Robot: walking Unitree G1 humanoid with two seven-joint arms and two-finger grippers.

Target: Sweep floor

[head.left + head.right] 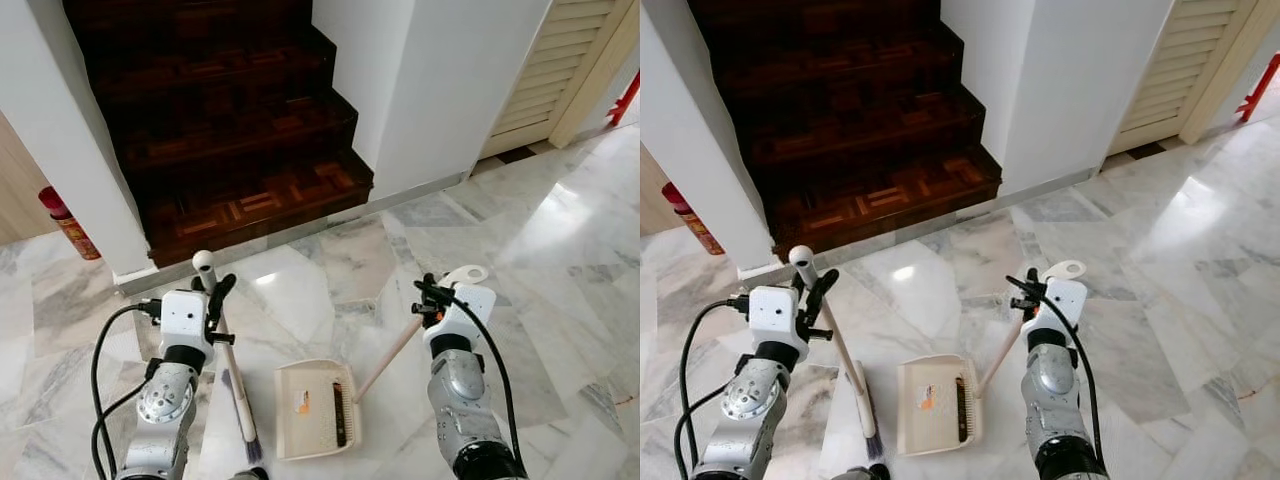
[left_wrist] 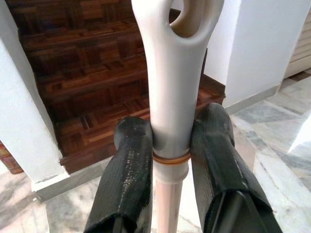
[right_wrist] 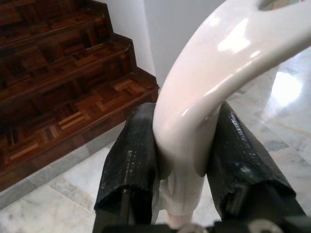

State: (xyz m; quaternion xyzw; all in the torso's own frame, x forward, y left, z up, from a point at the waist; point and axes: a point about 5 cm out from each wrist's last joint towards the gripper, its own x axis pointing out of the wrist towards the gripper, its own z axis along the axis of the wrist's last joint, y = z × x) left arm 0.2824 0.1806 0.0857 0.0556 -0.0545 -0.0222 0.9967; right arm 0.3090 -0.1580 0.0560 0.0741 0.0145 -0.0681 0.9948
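Observation:
My left gripper [image 1: 216, 298] is shut on the top of a broom handle [image 2: 170, 97], just under its white end cap. The broom stands nearly upright, and its dark bristle head [image 1: 245, 425] rests on the marble floor between my arms. A cream dustpan [image 1: 300, 435] lies flat on the floor beside the bristles, with a small orange scrap [image 1: 302, 402] and a dark comb strip inside. Its long handle [image 1: 390, 355] slants up to the right. My right gripper [image 1: 430, 297] is shut on that handle's curved white end [image 3: 194, 111], whose loop sticks out above the fingers [image 3: 129, 165].
Dark wooden stairs [image 1: 230, 130] rise straight ahead between white walls. A red fire extinguisher [image 1: 68, 225] stands at the left wall. A louvred door [image 1: 560, 70] is at the far right. Glossy marble floor [image 1: 560, 260] stretches to the right.

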